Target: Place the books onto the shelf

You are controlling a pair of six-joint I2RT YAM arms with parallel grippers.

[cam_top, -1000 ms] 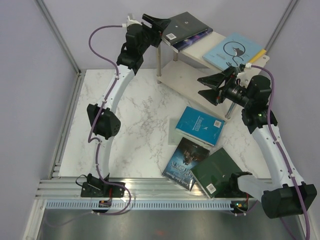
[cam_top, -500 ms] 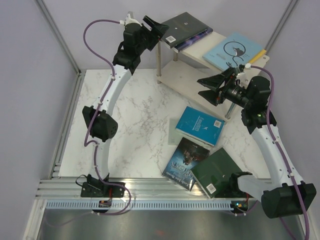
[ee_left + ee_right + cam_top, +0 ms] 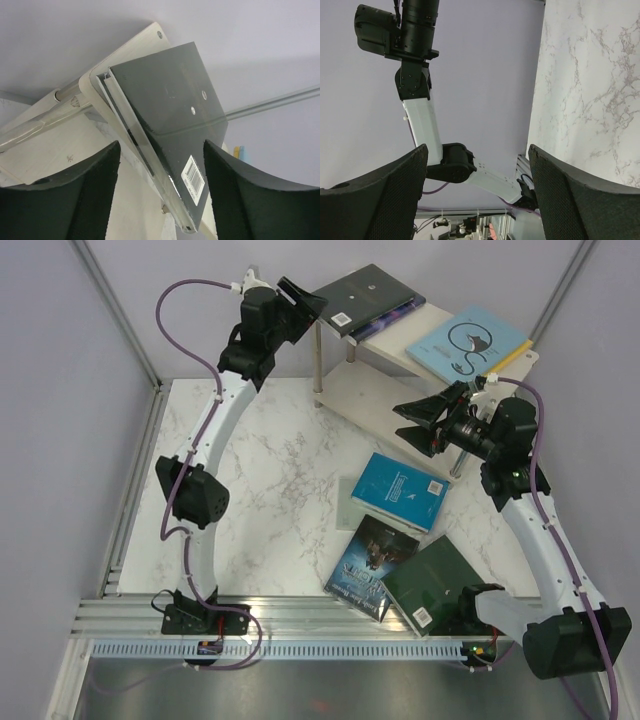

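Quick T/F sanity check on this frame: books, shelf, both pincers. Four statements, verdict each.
1. The dark grey paperback with a barcode sticker lies on the cream two-tier shelf. True.
2. The right pincer grips the cyan paperback. False: it is open and empty, and that book lies on the white marble table.
3. The dark green paperback lies on the table. True.
4. The left pincer is shut. False: it is open, facing the dark grey paperback's edge.
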